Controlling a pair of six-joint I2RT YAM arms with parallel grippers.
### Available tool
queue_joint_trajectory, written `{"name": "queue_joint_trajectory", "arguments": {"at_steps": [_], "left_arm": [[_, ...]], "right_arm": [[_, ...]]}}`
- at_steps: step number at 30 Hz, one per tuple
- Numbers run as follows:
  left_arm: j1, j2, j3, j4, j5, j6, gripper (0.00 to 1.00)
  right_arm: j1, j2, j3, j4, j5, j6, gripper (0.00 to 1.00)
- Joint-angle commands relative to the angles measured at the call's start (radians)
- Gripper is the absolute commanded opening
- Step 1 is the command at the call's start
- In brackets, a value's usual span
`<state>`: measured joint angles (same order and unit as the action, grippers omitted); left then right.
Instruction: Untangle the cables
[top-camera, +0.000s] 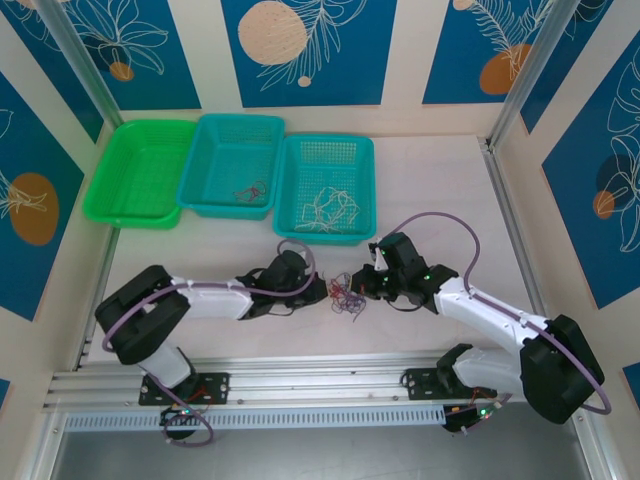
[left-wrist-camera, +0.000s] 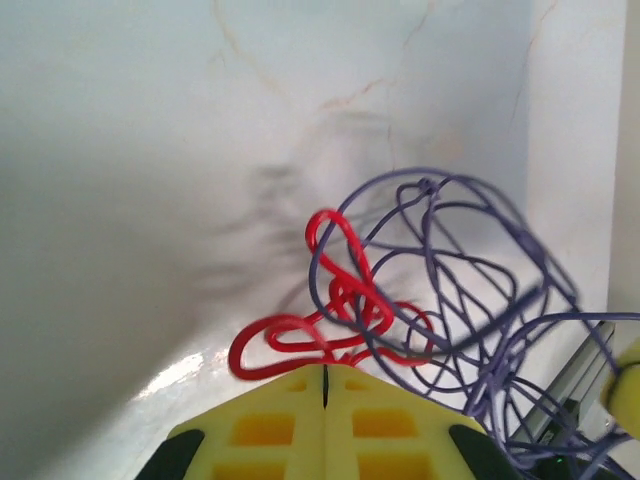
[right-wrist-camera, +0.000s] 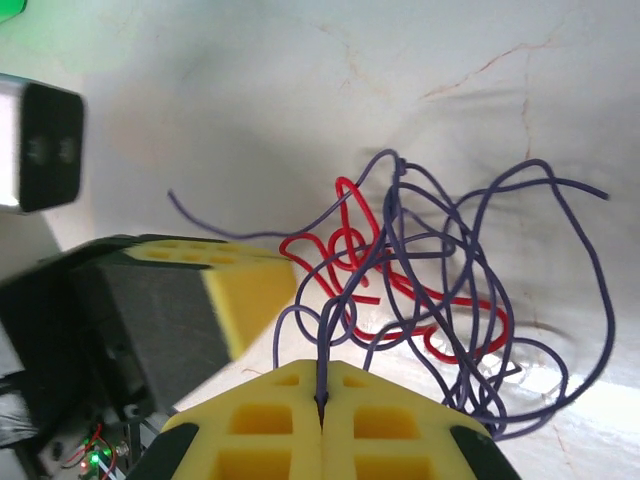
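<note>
Grip check: right fingers (right-wrist-camera: 312, 385) clenched, pads meeting, with a strand of the purple cable (right-wrist-camera: 470, 300) running into the seam, so they are grasping it. Left fingers (left-wrist-camera: 318, 385) are clenched too. The red cable (left-wrist-camera: 345, 300) crosses right at their tips, but I cannot tell whether it is pinched.

Top view: my left fingers (top-camera: 318, 290) sit at 9 o'clock of the snarl (top-camera: 345, 297) and my right fingers (top-camera: 366, 283) at 3 o'clock, both touching it. Red and purple loop through each other near the middle of the pale counter (top-camera: 430, 180).

Farther out, around 12 o'clock, three baskets stand in a row:
- green basket (top-camera: 140, 175), at 11 o'clock
- blue basket (top-camera: 230, 150), holding a small dark-red tangle (top-camera: 250, 190)
- teal basket (top-camera: 330, 160), holding white cables (top-camera: 330, 208)
</note>
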<state>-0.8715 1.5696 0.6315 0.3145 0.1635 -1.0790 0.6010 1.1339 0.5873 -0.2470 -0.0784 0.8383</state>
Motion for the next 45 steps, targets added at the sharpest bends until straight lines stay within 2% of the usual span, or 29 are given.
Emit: {"name": "queue_joint_trajectory", "arguments": {"at_steps": [1,6,8,10,11,13,16,21,25,28,34,40,45], "left_arm": [[0.041,-0.090,-0.039,-0.052,-0.052,0.047,0.00],[0.101,-0.194,-0.099,-0.088,-0.062,0.062,0.00],[0.113,-0.212,-0.107,-0.080,-0.024,0.037,0.02],[0.112,-0.206,-0.108,-0.038,0.049,-0.011,0.25],[0.111,-0.195,-0.109,-0.010,0.086,-0.044,0.30],[0.108,-0.157,-0.111,0.067,0.155,-0.123,0.34],[0.091,-0.114,-0.096,0.136,0.177,-0.213,0.37],[0.058,-0.033,-0.006,0.053,0.127,-0.318,0.34],[0.054,0.066,-0.009,0.221,0.150,-0.441,0.33],[0.046,0.124,0.022,0.234,0.173,-0.488,0.36],[0.029,0.138,0.050,0.190,0.145,-0.479,0.39],[0.027,0.185,0.082,0.216,0.167,-0.494,0.28],[0.027,0.205,0.086,0.220,0.166,-0.488,0.26]], "right_arm": [[-0.022,-0.042,-0.023,-0.028,0.030,0.020,0.00],[-0.069,-0.078,-0.071,-0.010,0.006,0.049,0.00],[-0.073,-0.079,-0.082,0.013,-0.018,0.056,0.00],[-0.073,-0.074,-0.084,0.026,-0.032,0.062,0.00],[-0.073,-0.070,-0.083,0.026,-0.034,0.064,0.00],[-0.073,-0.063,-0.080,0.031,-0.034,0.065,0.00],[-0.073,-0.054,-0.077,0.040,-0.036,0.072,0.00],[-0.072,-0.043,-0.070,0.038,-0.045,0.073,0.00],[-0.071,-0.051,-0.064,0.020,-0.046,0.068,0.00],[-0.072,-0.064,-0.072,0.018,-0.038,0.070,0.00],[-0.072,-0.073,-0.079,0.018,-0.032,0.071,0.00],[-0.073,-0.069,-0.067,0.016,-0.035,0.064,0.00],[-0.073,-0.084,-0.064,-0.002,-0.030,0.060,0.00]]}}
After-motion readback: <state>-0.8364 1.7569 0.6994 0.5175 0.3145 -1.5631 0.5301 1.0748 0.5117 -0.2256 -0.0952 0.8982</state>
